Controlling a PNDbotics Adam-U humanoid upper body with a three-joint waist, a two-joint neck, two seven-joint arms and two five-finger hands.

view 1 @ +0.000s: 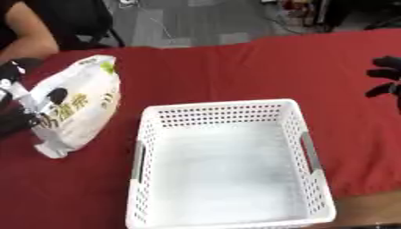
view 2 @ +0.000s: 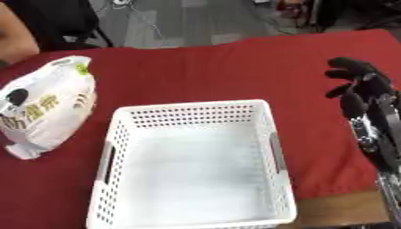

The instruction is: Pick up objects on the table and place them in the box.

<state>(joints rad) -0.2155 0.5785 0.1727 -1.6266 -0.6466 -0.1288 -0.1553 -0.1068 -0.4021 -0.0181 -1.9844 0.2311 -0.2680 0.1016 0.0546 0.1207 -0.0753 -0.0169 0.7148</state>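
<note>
A white bag [view 1: 82,105] with green and gold print lies on the red cloth at the left, tilted, its top end pointing away from me. My left hand [view 1: 15,120] shows at the left edge, right against the bag's left side; its grip is hidden. The white perforated box [view 2: 192,108] stands in the middle with nothing in it. Over the cloth to the right of the box hangs my right hand [view 2: 362,85], black fingers relaxed and holding nothing.
The red cloth [view 2: 235,67] covers the table; its front edge ends at the lower right, where bare wood [view 2: 337,209] shows. Cloth stretches beyond the box toward the far edge.
</note>
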